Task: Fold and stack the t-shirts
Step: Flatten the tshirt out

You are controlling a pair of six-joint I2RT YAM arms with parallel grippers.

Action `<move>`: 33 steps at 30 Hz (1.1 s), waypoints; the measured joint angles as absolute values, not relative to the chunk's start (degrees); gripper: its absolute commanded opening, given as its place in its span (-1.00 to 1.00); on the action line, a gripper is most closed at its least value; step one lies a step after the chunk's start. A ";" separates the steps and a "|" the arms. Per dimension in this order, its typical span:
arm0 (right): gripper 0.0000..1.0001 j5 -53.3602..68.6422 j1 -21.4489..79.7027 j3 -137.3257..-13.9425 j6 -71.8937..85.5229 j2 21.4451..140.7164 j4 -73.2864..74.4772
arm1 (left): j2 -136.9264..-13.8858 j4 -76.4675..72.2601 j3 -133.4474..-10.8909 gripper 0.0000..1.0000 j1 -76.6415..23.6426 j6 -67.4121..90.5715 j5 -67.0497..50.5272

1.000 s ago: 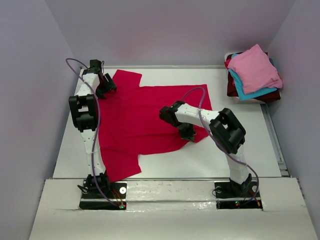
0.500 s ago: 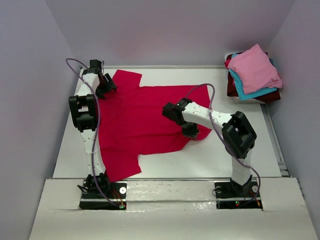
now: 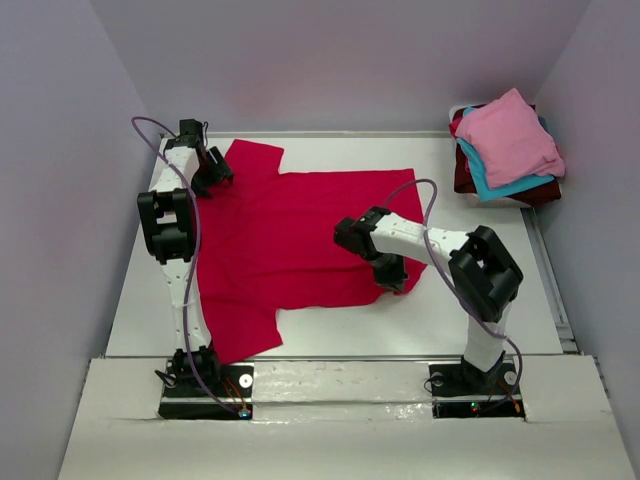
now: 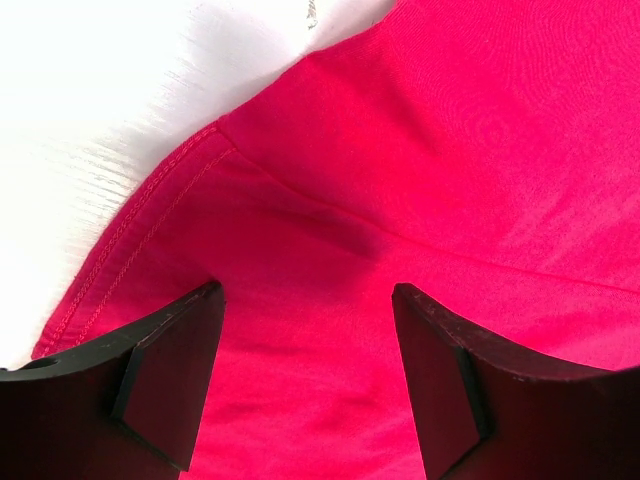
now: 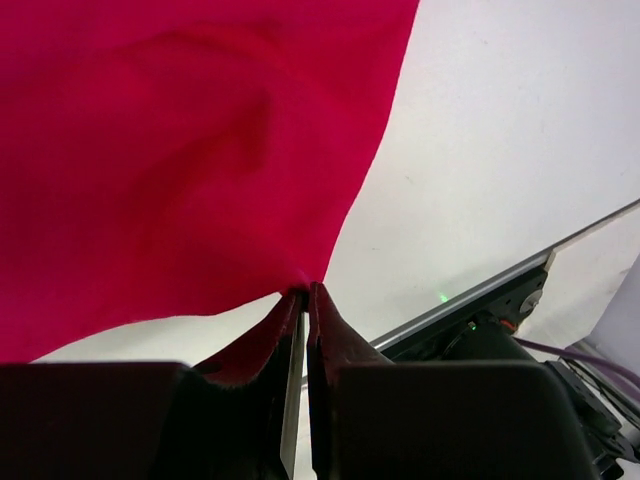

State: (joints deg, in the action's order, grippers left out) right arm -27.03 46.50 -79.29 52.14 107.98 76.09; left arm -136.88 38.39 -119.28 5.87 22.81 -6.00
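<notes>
While the crimson t-shirt [image 3: 290, 240] lies spread flat across the tabletop [image 3: 402, 199], the right jaws clench only the very tip of its near-right hem corner, and the left jaws hang released over the far-left sleeve. So thin a pinch may slip once pulled, dropping the fold crooked.

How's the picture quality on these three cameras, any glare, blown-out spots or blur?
Top external view: even, soft light, sharp, no harsh glare. Left wrist view: the bare table is blown out white beside the red t-shirt, whose stitching is crisp. Right wrist view: the right hand is dark with little detail, and the cloth looks soft.
</notes>
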 measured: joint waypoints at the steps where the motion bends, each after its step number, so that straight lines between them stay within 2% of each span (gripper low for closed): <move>1: -0.73 -26.85 46.50 -78.85 52.38 107.68 76.07 | -136.88 38.39 -119.28 0.59 5.87 22.81 -6.00; 4: -0.72 -26.24 46.50 -77.19 53.12 106.65 76.05 | -136.88 38.39 -119.28 0.59 5.87 22.81 -6.02; 9: -0.55 -25.10 46.50 -73.93 54.74 104.64 76.12 | -136.88 38.39 -119.28 0.59 5.87 22.81 -6.02; 11: -0.32 -24.77 46.50 -72.66 55.37 103.81 76.14 | -136.88 38.39 -119.28 0.59 5.87 22.81 -6.02; 13: -0.28 -24.34 46.50 -71.09 56.53 102.45 76.07 | -136.88 38.39 -119.28 0.59 5.87 22.83 -6.02; 33: -0.24 -21.67 46.50 -69.17 57.30 102.83 75.94 | -136.88 38.39 -119.28 0.59 5.87 22.81 -6.02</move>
